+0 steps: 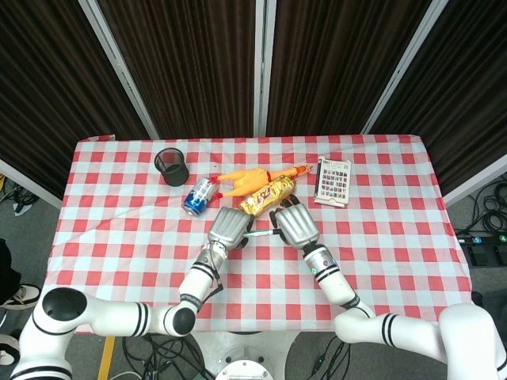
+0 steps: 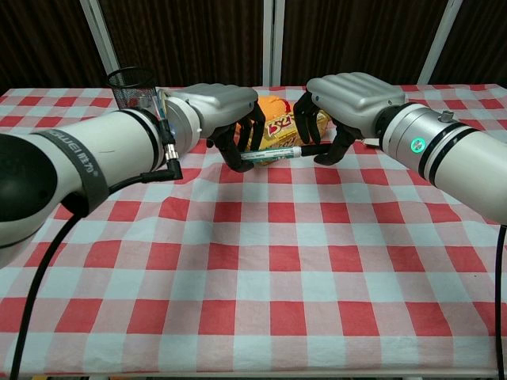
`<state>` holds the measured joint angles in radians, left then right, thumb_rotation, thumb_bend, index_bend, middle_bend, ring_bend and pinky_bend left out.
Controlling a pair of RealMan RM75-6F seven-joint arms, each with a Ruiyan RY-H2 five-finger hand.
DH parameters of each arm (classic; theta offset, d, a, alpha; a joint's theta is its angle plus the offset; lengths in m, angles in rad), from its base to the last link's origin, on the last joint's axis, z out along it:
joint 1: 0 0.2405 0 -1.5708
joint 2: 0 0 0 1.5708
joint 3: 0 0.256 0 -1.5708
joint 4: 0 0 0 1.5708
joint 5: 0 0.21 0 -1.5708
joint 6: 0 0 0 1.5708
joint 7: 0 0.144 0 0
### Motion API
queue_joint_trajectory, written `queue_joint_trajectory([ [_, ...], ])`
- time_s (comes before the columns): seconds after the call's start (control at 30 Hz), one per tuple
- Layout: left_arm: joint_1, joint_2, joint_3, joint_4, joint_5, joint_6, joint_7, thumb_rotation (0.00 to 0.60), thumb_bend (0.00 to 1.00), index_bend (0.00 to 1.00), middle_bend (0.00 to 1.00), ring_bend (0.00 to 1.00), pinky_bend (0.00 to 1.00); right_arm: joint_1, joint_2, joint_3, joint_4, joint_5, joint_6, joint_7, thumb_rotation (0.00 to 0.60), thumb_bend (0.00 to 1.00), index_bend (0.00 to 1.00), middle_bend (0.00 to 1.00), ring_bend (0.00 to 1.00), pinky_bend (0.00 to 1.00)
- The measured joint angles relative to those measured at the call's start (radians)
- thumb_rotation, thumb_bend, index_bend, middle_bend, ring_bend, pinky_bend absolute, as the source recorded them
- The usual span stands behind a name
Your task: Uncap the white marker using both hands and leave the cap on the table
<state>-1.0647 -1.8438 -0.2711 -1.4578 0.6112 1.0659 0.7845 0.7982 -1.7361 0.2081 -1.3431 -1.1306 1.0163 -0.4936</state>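
Observation:
The white marker point(image 2: 273, 153) hangs level above the checked tablecloth, held at both ends. My left hand point(image 2: 226, 119) grips its left end, fingers curled under it. My right hand point(image 2: 342, 103) grips its right end, where the dark cap end sits among the fingers. In the head view the marker point(image 1: 260, 233) shows as a thin strip between the left hand point(image 1: 230, 225) and the right hand point(image 1: 294, 223). The two hands are close together, knuckles up. Whether the cap is still seated cannot be told.
Just behind the hands lie an orange snack packet point(image 1: 268, 195), a rubber chicken point(image 1: 245, 179) and a blue can point(image 1: 199, 195). A black mesh cup point(image 1: 171, 166) stands at the back left. A printed card point(image 1: 333, 181) lies at the back right.

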Motion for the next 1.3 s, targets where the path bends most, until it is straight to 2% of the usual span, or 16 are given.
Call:
queue_joint_trajectory([
  [0.33,-0.002,-0.002,0.002,-0.004,0.0,0.003,0.003,0.6,0.42,0.54,0.56,0.53,0.58,0.002,0.003,-0.003,-0.008,0.014,-0.014,-0.012,0.6,0.1,0.54,0.55,0.27,0.2],
  [0.53,-0.003,-0.003,0.005,-0.003,-0.002,0.002,0.007,0.6,0.42,0.54,0.56,0.53,0.58,0.003,0.002,-0.002,-0.011,0.014,-0.009,-0.017,0.6,0.12,0.59,0.59,0.29,0.22],
  [1.3,0.011,0.014,0.008,-0.035,0.011,0.012,-0.01,0.6,0.42,0.54,0.56,0.53,0.58,0.006,-0.009,-0.002,-0.011,0.024,-0.008,-0.028,0.6,0.16,0.7,0.66,0.35,0.25],
])
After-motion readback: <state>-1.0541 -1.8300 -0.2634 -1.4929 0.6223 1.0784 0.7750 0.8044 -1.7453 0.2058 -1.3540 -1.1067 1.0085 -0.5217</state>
